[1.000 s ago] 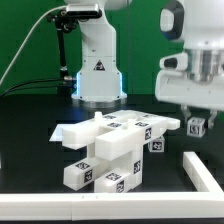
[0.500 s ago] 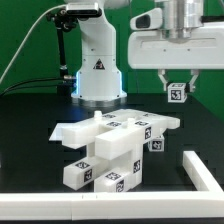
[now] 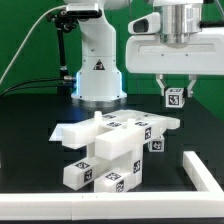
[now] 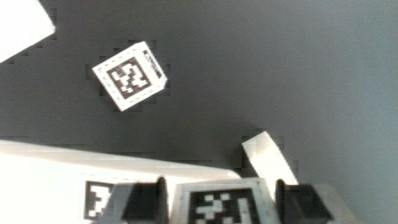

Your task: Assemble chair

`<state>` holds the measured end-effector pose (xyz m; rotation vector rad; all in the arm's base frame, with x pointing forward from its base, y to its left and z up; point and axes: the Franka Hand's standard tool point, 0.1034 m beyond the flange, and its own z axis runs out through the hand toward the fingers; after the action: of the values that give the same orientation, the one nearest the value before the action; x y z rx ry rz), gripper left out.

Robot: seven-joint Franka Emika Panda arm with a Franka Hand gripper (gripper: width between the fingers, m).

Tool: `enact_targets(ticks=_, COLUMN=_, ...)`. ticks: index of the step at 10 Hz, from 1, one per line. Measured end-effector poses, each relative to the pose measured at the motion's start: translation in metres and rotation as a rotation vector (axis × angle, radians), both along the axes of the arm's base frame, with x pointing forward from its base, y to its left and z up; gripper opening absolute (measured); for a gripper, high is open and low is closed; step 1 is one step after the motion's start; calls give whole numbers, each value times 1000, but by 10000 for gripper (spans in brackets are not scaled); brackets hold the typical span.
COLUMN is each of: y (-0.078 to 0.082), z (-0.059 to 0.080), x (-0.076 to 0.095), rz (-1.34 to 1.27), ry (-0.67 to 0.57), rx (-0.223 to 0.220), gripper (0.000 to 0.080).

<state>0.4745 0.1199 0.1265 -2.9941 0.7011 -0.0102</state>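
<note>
In the exterior view's upper right, we see the gripper point(image 3: 175, 92) pointing straight down, high above the table point(image 3: 30, 150), its fingers clamped on a small tagged cube point(image 3: 175, 98). The half-built chair point(image 3: 110, 145) sits at centre frame. We judge this a carrying step; next the cube needs aligning and lowering onto the chair.

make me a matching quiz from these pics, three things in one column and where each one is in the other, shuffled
Things
1. small tagged cube
2. half-built chair
3. white robot base

Places
A. standing at the back, in front of the green backdrop
B. up in the air, gripped between the fingers
C. standing at centre frame on the black table

Pairs: 1-B, 2-C, 3-A
</note>
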Motion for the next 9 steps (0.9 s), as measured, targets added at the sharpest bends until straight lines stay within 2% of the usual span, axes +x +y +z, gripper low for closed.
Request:
enact_targets(ticks=1, y=-16, z=13, x=7, rz=85, ry=11, rx=-4, gripper=284)
enact_targets(ticks=2, y=-37, z=33, x=25, rz=140, ry=-5, rx=8, gripper=284)
enact_targets(ticks=3, y=-52, z=39, x=36, rz=154, ry=-28, rx=1, gripper=284)
enact_targets(ticks=8, y=-52, z=35, x=36, rz=169, ry=-32, rx=-10, gripper=284)
enact_targets(ticks=9, y=-56, z=31, x=36, rz=200, ry=-27, rx=-17, gripper=284)
